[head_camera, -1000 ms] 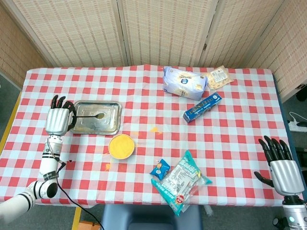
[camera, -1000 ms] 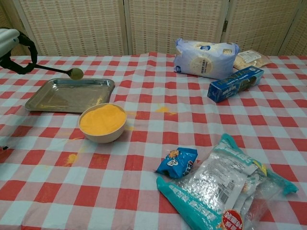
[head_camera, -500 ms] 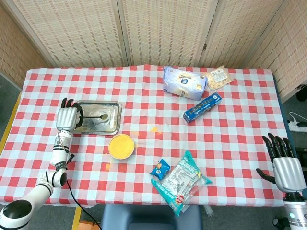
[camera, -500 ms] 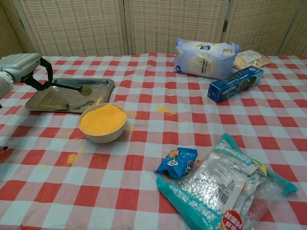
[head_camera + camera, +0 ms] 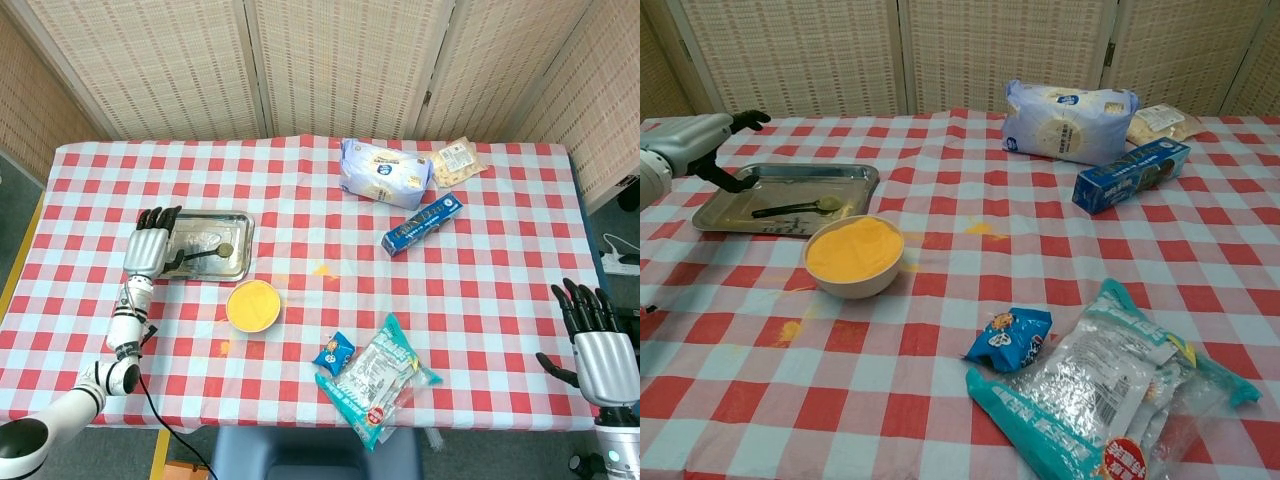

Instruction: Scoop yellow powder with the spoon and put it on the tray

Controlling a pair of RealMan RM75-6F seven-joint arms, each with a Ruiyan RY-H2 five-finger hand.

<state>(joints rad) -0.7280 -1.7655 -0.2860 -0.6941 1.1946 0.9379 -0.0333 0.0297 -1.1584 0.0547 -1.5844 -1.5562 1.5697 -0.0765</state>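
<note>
The metal tray [image 5: 220,228] [image 5: 810,185] sits at the table's left. The spoon [image 5: 205,256] [image 5: 790,209] lies inside it, bowl end to the right, with no hand on it. My left hand [image 5: 150,243] [image 5: 695,150] hovers at the tray's left edge, fingers stretched out and apart, holding nothing. A white bowl of yellow powder [image 5: 253,305] [image 5: 853,255] stands just in front of the tray's right corner. My right hand [image 5: 600,345] is off the table's right front corner, fingers spread, empty; the chest view does not show it.
Yellow powder spills [image 5: 322,269] [image 5: 788,330] mark the cloth near the bowl. A blue-white bag [image 5: 385,172], a cracker packet [image 5: 457,163] and a blue box [image 5: 421,224] lie at the back right. A snack bag [image 5: 381,380] and a small blue packet [image 5: 334,352] lie at the front.
My left hand brought the spoon down into the tray, let it go and spread its fingers. The spoon now lies flat in the tray. My right hand stayed nearly in place.
</note>
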